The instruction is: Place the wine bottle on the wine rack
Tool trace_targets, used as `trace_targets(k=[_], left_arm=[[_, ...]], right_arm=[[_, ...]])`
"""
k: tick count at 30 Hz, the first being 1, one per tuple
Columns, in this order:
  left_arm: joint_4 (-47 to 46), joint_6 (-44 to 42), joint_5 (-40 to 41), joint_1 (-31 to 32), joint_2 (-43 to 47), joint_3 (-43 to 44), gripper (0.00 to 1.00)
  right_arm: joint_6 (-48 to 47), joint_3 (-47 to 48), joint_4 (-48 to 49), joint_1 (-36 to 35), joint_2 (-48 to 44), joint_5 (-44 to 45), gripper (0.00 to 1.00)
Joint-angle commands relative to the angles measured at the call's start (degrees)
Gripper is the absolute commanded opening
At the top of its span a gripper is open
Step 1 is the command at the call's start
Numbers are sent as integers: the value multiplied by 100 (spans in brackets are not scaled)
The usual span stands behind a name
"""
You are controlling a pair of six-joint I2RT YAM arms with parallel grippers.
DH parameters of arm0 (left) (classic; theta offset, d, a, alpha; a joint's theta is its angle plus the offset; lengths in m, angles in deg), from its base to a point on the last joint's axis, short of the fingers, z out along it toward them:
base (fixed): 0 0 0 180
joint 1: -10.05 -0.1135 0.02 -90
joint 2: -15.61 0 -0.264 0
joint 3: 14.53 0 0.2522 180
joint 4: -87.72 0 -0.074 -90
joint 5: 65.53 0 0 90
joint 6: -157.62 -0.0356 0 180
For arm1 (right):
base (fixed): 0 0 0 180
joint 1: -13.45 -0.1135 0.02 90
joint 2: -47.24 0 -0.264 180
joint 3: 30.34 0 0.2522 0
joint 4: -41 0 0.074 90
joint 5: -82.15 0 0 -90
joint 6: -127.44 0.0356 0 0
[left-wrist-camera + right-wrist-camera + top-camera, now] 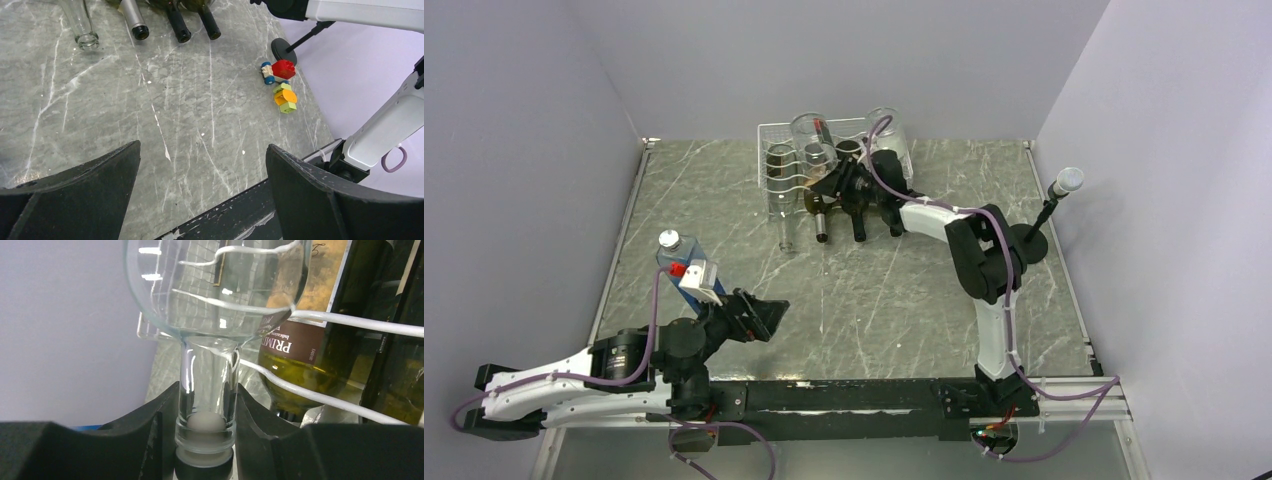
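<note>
Right pincer pinching a clear glass wine bottle by its neck at the wine rack.
Overhead: rack upper centre, left pincer lower left. Left wrist: jaws spread wide above the marble table. Right wrist: bottle's body is in front of the rack's white wires.

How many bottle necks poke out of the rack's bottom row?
4 in a row: clear neck leftmost, silver neck, black neck, second black neck. The right arm may hide more.

White wine rack, clear wine bottle, grey table veined white.
</note>
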Motion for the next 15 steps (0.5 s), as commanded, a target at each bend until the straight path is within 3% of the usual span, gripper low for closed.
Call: trace_targets(k=[1,10,15], left_arm=[[52,96,90,-9,79,187,99],[58,68,125,-9,94,195,99],[115,104,122,-9,75,216,99]], right_arm=[[587,-167,2516,176,-688,-693,0],[1980,-268,4265,434,-602,-1069,0],[1923,-273,4294,449,-688,-1089,0]])
